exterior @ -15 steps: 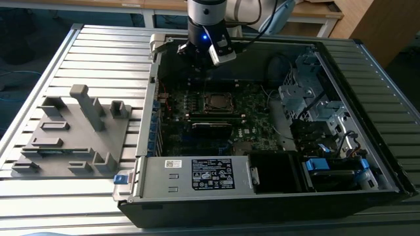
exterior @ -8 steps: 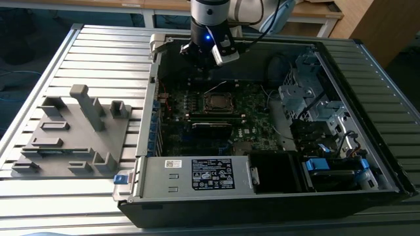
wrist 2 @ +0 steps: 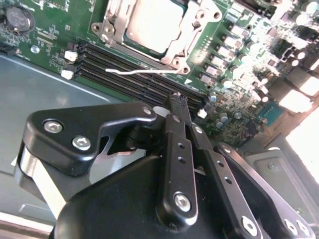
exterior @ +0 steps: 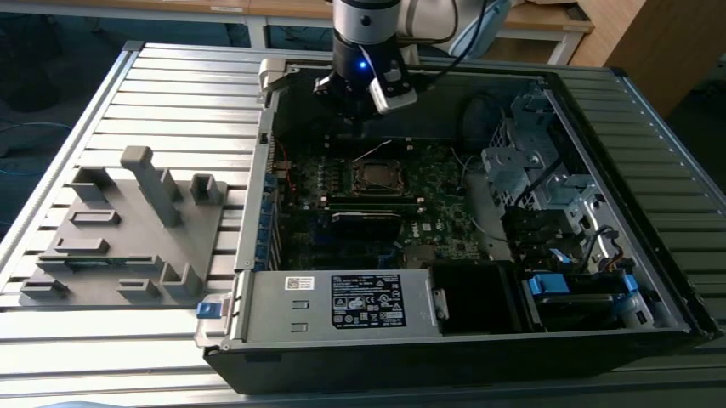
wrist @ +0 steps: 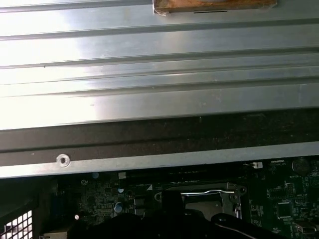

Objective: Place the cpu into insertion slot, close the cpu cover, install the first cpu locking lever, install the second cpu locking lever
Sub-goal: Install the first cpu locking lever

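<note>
**Bench, exterior view, nine o'clock to three o'clock**

1. Slatted metal table (exterior: 182,93). It carried everything listed here.
2. Grey fixture (exterior: 125,246) with upright posts and pockets. It stood at nine o'clock, just beside the computer case (exterior: 454,353).
3. Small blue clip (exterior: 207,309). It lay at the case's seven o'clock corner.
4. Grey power supply (exterior: 340,302) with a label on top. It sat inside the case along the six o'clock wall.
5. Green circuit board (exterior: 448,200). It lay flat on the case floor, at twelve o'clock from the power supply.
6. Insertion slot (exterior: 380,177). This was a square socket with a silvery rim, near the middle of the board.
7. Cpu (wrist 2: 154,20). In the second wrist view it was seated in the socket, dull silver top upward.
8. Cpu cover (wrist 2: 142,50). It lay flat around the chip, whose top showed through the window.
9. Thin silvery lever (wrist 2: 144,71). It stood raised, slanting away from the socket's corner, out over the long black memory slots (wrist 2: 149,87). It was not latched.
10. Robot arm (exterior: 365,25). It came in at twelve o'clock, over the rear wall of the case.
11. Gripper (wrist 2: 177,101). The two black fingers were pressed together with nothing between them. The tips hung above the memory slots, near the lever's end, at twelve o'clock from the socket in the exterior view.
12. Metal drive cage (exterior: 528,166). It stood at three o'clock from the socket.
13. Blue tabs (exterior: 553,285). They sat at five o'clock, beside the power supply.
</note>
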Robot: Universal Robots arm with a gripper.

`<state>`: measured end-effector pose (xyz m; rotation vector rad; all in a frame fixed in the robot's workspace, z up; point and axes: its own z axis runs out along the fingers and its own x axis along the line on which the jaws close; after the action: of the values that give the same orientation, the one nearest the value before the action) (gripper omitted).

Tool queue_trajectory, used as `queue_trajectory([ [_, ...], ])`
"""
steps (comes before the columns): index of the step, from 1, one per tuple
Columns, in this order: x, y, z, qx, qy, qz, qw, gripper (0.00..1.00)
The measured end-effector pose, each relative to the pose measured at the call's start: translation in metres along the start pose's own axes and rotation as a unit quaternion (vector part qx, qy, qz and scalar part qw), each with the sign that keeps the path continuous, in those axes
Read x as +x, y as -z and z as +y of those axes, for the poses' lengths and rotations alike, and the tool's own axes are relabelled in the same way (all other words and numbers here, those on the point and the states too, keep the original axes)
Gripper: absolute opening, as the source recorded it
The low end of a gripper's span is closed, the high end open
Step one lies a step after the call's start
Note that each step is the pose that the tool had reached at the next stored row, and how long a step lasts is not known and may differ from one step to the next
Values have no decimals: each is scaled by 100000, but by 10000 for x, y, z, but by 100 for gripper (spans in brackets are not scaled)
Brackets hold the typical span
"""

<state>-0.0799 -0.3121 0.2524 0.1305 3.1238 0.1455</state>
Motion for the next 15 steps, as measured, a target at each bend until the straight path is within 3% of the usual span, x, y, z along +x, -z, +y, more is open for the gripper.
queue_trajectory([
  [5, -40, -3, 3, -4, 2, -3, 100000, 10],
  [15, -43, -11, 2, -2, -2, -1, 100000, 10],
])
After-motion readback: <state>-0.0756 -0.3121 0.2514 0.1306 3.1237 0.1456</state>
